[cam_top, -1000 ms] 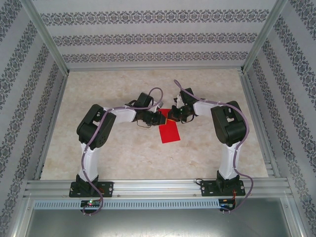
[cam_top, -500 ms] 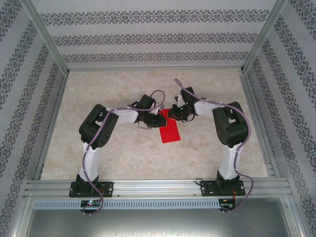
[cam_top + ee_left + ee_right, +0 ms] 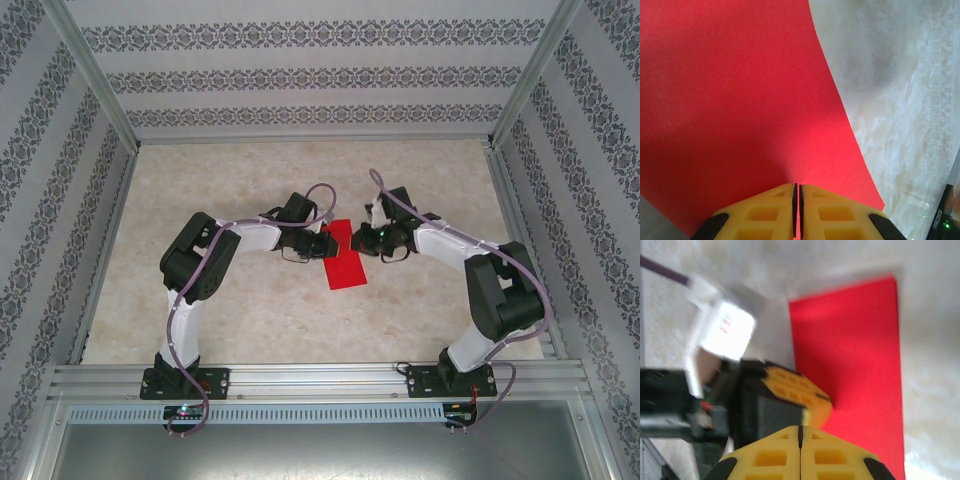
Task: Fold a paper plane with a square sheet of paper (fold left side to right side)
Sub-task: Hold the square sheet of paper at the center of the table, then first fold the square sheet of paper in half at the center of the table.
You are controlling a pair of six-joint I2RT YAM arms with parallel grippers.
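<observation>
Marbled table bears red paper, left claw pinching.

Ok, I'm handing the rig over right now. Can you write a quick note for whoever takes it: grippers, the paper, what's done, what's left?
Left gripper: shut, tips down on the left edge of the square sheet of paper; I cannot tell whether it is pinching or just pressing.
Right gripper: shut, empty, by the sheet's right edge.
Paper: flat on the table between the arms, red face up, a narrow rectangle.
Done: the left-to-right fold looks made.
Left: probably firm the crease, then the nose and wing folds; no plane shape yet.
</observation>
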